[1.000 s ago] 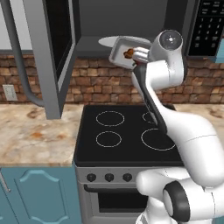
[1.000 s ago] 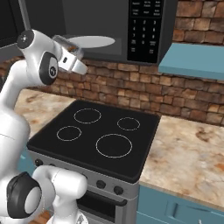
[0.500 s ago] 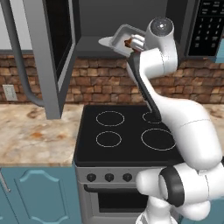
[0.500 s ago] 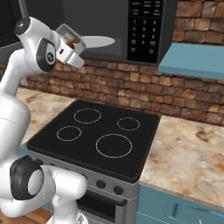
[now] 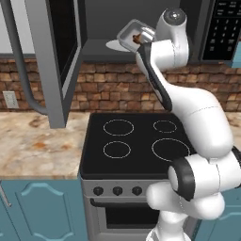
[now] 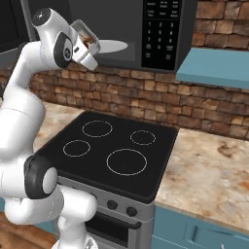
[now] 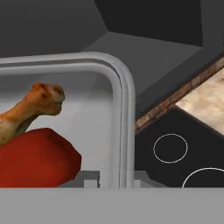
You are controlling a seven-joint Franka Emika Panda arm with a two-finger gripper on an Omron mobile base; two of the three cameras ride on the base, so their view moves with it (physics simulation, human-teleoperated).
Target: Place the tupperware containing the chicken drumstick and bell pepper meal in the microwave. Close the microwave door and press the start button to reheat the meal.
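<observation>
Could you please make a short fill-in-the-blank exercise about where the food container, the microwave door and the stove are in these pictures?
1. The gripper holds the tupperware in front of the ____ cavity.
2. The microwave door stands ____.
3. Beside the chicken drumstick in the container lies a ____ bell pepper.
4. On the black stove below, the number of white burner rings is ____.

Missing words: microwave; open; red; four

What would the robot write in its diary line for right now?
gripper: shut on tupperware | contents: drumstick, red pepper | position: at microwave mouth | microwave door: open
</observation>
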